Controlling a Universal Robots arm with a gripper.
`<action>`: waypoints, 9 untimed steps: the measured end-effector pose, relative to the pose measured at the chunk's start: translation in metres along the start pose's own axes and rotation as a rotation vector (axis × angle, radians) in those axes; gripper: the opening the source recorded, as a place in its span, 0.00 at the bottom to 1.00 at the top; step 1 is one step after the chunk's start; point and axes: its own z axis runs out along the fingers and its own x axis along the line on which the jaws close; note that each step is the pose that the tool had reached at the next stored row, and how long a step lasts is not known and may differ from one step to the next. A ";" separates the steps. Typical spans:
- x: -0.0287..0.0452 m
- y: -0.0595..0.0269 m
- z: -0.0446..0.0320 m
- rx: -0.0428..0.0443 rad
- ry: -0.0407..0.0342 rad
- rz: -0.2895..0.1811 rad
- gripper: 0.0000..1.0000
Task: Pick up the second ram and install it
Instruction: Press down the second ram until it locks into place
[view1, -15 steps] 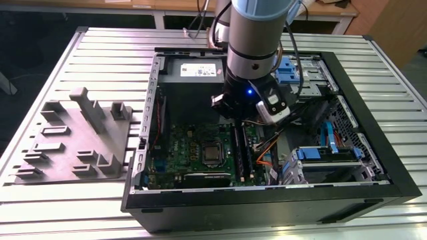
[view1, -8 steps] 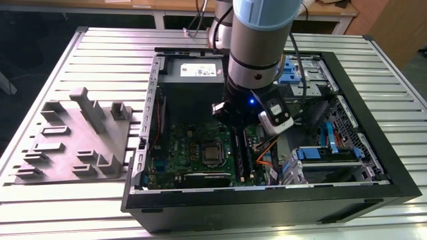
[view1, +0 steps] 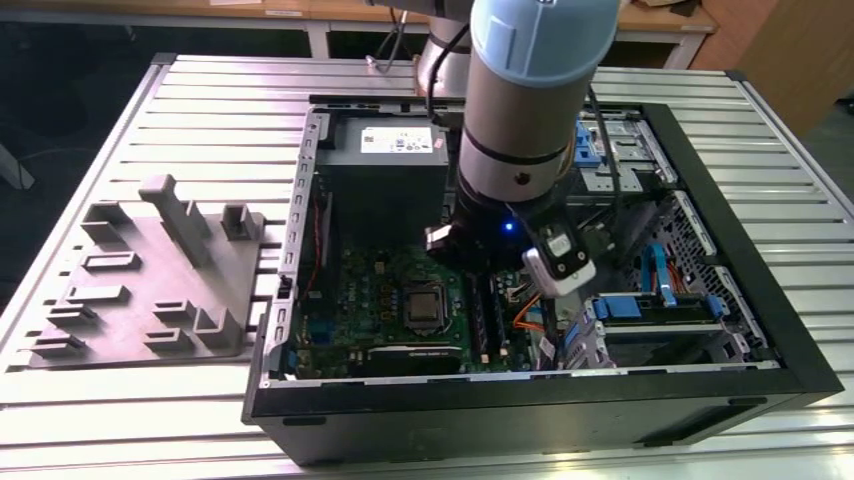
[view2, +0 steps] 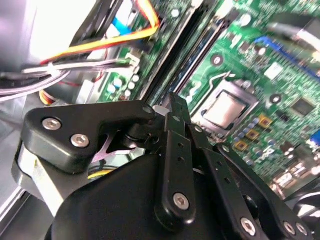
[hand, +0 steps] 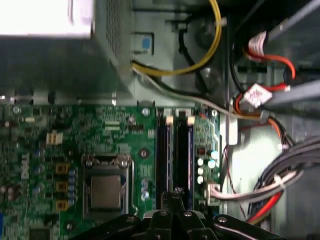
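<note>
Second ram (hand: 189, 155): sat on its long edge in a memory slot on the green motherboard (hand: 115, 130), a thin dark-blue strip close beside a like strip (hand: 162, 155) in the neighbouring slot; could not tell for sure which of the pair was which. Ran with its long axis parallel to the side of the processor socket (hand: 106, 190), one end toward the power supply (view1: 380, 145), the other away from it. Tool hung just over the two slots, black fingers (view2: 172, 115) drawn together until the tips met, with nothing seen held between them. Came down on the big arm (view1: 534, 90) into the open computer case (view1: 747, 300), which hid much of the board in the exterior view. Crowded on the far side of the slots from the socket by loose wiring: a yellow cable (hand: 215, 35) looping by the power supply, orange-red leads (hand: 272, 57) and a grey bundle (hand: 280, 180). Outside the case, on the slatted bench (view1: 227, 90) toward the exterior view's left, lay a grey moulded parts holder (view1: 147, 290).
</note>
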 end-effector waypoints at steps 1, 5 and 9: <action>0.0000 -0.0028 -0.0002 0.0002 0.0001 0.000 0.10; -0.0001 -0.0135 -0.0005 0.0001 0.0004 0.001 0.10; -0.0005 -0.0211 -0.0009 0.0002 0.0014 0.001 0.10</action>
